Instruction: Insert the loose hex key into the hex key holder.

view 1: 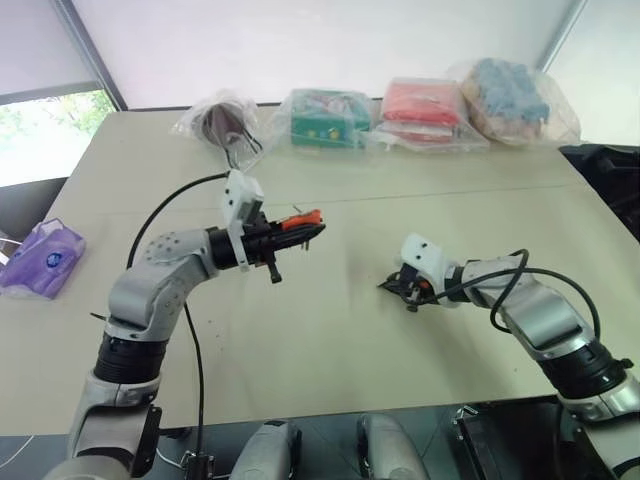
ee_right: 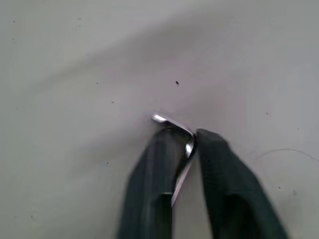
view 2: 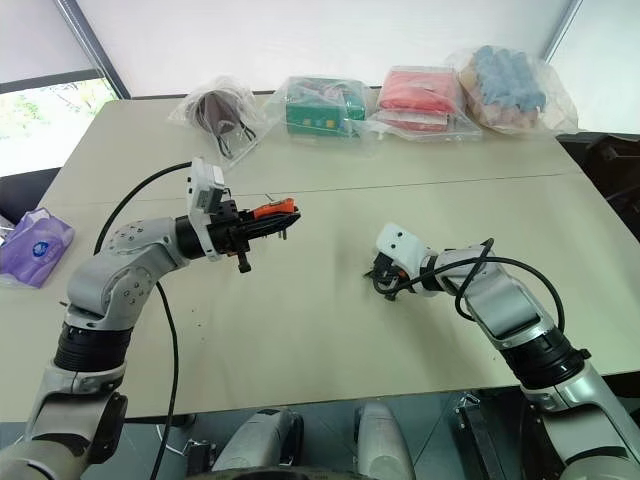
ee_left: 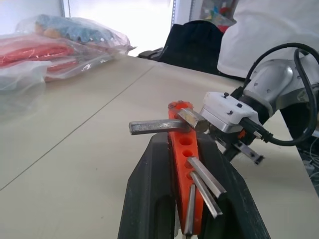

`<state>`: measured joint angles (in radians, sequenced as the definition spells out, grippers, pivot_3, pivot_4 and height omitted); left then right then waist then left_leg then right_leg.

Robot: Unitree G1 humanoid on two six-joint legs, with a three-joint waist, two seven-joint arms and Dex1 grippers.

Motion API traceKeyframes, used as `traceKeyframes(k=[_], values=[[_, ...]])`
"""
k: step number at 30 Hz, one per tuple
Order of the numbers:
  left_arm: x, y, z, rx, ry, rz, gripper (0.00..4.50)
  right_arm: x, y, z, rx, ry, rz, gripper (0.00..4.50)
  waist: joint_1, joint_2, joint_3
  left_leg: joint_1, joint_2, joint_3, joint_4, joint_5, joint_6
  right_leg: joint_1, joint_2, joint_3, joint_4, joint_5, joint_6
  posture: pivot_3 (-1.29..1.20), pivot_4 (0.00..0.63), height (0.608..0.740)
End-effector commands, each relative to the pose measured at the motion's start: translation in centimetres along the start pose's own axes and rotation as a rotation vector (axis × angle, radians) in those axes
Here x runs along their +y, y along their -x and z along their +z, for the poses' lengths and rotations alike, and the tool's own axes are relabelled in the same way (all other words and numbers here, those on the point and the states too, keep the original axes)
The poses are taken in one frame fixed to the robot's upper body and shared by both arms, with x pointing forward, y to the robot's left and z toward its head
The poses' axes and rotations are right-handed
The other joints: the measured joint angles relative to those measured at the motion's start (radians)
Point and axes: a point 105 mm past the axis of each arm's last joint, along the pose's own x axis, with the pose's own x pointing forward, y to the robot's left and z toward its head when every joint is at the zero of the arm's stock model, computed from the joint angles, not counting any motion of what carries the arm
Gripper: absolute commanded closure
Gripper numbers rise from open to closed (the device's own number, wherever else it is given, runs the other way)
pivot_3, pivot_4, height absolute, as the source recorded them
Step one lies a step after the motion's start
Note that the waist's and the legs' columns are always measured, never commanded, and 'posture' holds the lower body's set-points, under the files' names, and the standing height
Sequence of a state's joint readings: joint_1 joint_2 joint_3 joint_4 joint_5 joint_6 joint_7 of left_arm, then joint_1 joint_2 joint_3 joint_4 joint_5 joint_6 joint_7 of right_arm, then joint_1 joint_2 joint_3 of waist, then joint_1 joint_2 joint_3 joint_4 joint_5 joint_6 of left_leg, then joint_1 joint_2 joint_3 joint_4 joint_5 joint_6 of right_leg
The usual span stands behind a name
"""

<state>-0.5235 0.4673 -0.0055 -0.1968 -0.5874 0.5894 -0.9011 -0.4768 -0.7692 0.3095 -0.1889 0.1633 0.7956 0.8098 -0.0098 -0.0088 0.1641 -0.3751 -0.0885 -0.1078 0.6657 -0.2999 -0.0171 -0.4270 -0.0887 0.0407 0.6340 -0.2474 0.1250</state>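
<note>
Table (view 1: 330, 350): beige, bagged items in a row along the far edge, i.e. a dark bundle (view 1: 222, 122), green box (view 1: 325, 118), red packet (view 1: 422, 112) and a blue-and-tan bag (view 1: 512, 98). Purple pack (view 1: 42, 258) at the left edge.

Left gripper (view 1: 292, 236): raised above the table at mid-left, pointing level toward the right, fingers clamped on the holder (ee_left: 183, 164). Holder is orange-red, pinched between both fingers; several keys stick out of it, and open holes show along its face.

Right gripper (ee_right: 182, 149): down at the table surface, right of centre, angled down and toward the left arm. Fingers closed narrow with the key (ee_right: 178, 149) between them. Key's bend sits just past the fingertips, short end poking out sideways, long leg running back between the fingers. Can't tell whether it is off the table.

Holder and key are well apart.
</note>
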Motion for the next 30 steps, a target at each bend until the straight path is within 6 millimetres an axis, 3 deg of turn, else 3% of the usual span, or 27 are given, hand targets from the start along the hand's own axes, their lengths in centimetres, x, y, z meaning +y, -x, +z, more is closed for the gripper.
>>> traceKeyframes(k=[1, 4, 7, 10, 13, 18, 25, 30], values=[[0.1, -0.1, 1.4, -0.032, -0.058, 0.001, 4.36, -0.7, -0.1, -1.2, 0.053, -0.017, -0.040, 4.42, 0.000, -0.001, -0.001, 0.000, 0.000, 0.000, 0.000, 0.000, 0.000, 0.000, 0.000, 0.000, 0.000, 0.000, 0.000, 0.00, 0.150, 0.740], [0.3, -0.2, 1.4, -0.032, -0.059, -0.001, 4.36, -1.1, 0.2, -0.6, 0.025, -0.015, -0.063, 4.42, 0.001, -0.001, -0.001, 0.000, 0.000, 0.000, 0.000, 0.000, 0.000, 0.000, 0.000, 0.000, 0.000, 0.000, 0.000, 0.00, 0.150, 0.740], [0.4, -0.3, 1.5, -0.034, -0.059, -0.006, 4.36, -2.2, 0.7, 1.9, -0.110, 0.025, -0.138, 4.42, 0.000, -0.001, -0.001, 0.000, 0.000, 0.000, 0.000, 0.000, 0.000, 0.000, 0.000, 0.000, 0.000, 0.000, 0.000, 0.00, 0.150, 0.740], [0.5, -0.7, 1.5, -0.039, -0.057, -0.013, 4.36, -3.9, 1.9, 5.6, -0.337, 0.108, -0.282, 4.42, -0.001, -0.001, -0.001, 0.000, 0.000, 0.000, 0.000, 0.000, -0.001, -0.001, 0.000, 0.000, 0.000, 0.000, 0.000, 0.00, 0.150, 0.740], [0.5, -1.1, 1.9, -0.057, -0.044, -0.026, 4.36, -4.8, 4.3, 10.3, -0.601, 0.275, -0.473, 4.42, -0.002, -0.001, 0.000, -0.001, 0.000, 0.000, -0.001, 0.001, -0.002, -0.002, 0.000, 0.000, 0.000, 0.000, 0.000, 0.00, 0.150, 0.740], [0.7, -1.4, 2.9, -0.085, -0.026, -0.044, 4.36, -4.5, 7.1, 15.2, -0.852, 0.446, -0.644, 4.42, -0.003, -0.001, 0.000, -0.002, 0.000, 0.000, -0.001, 0.001, -0.002, -0.003, 0.000, 0.000, 0.000, 0.000, 0.000, 0.00, 0.150, 0.740], [1.1, -1.3, 3.6, -0.078, -0.020, -0.052, 4.36, -2.9, 9.1, 18.7, -1.067, 0.528, -0.689, 4.42, -0.004, -0.001, 0.000, -0.002, 0.000, 0.000, -0.001, 0.001, -0.002, -0.003, 0.000, 0.000, 0.000, 0.000, 0.000, 0.00, 0.150, 0.740], [1.6, -1.7, 4.1, -0.093, -0.020, -0.036, 4.36, -1.9, 9.6, 20.0, -1.195, 0.461, -0.678, 4.42, -0.006, -0.001, 0.000, -0.002, 0.000, 0.000, -0.001, 0.001, -0.002, -0.003, 0.001, 0.000, 0.001, 0.000, 0.000, 0.00, 0.150, 0.740]])
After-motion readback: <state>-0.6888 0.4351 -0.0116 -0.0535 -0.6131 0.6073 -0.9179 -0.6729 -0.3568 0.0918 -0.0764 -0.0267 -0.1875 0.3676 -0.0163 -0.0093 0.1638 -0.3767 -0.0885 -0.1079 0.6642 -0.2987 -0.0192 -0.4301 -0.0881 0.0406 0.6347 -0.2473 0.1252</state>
